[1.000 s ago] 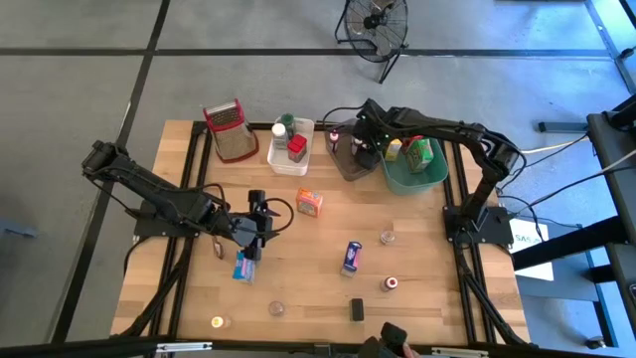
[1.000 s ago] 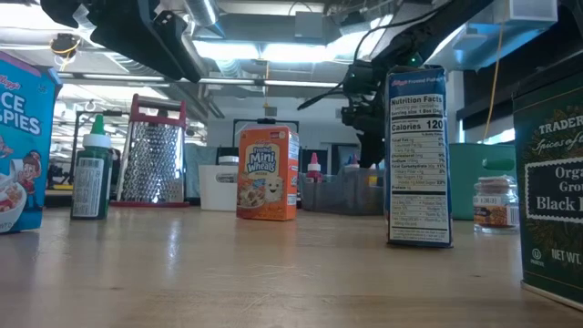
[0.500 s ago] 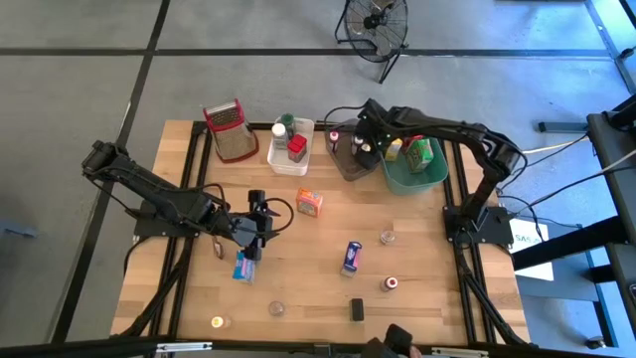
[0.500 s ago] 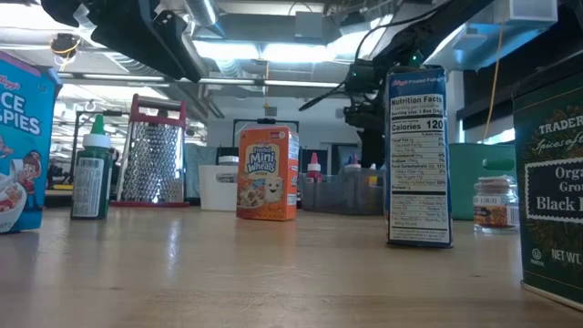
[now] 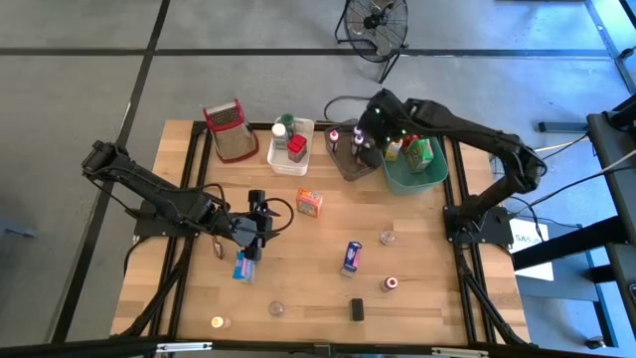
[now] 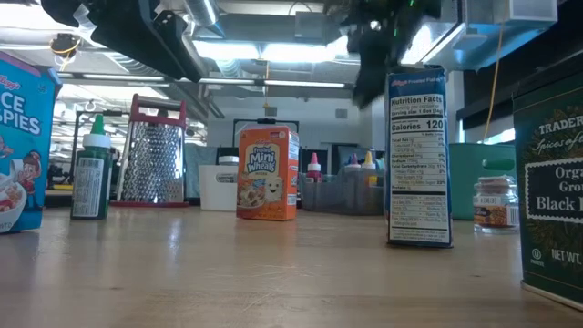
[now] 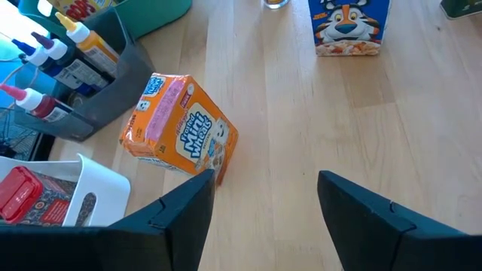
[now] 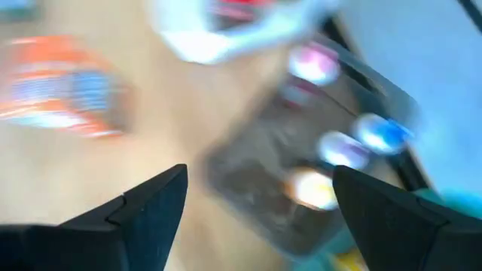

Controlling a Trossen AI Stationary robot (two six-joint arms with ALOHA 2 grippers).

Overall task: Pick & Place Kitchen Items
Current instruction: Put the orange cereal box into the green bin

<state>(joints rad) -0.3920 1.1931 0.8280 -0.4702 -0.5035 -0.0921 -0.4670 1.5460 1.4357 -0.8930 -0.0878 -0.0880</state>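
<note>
my right gripper: spread wide, empty, over grey bin | left gripper: spread, empty | Frosted Mini Wheats box | Rice Krispies box

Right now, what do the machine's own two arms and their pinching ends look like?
Both arms are dark, jointed links with black cables looping beside them. The left gripper and right gripper each end in two flat, dark, wedge-shaped jaws, plain and unmarked.

grey bin blurred, bottle caps smeared
</note>
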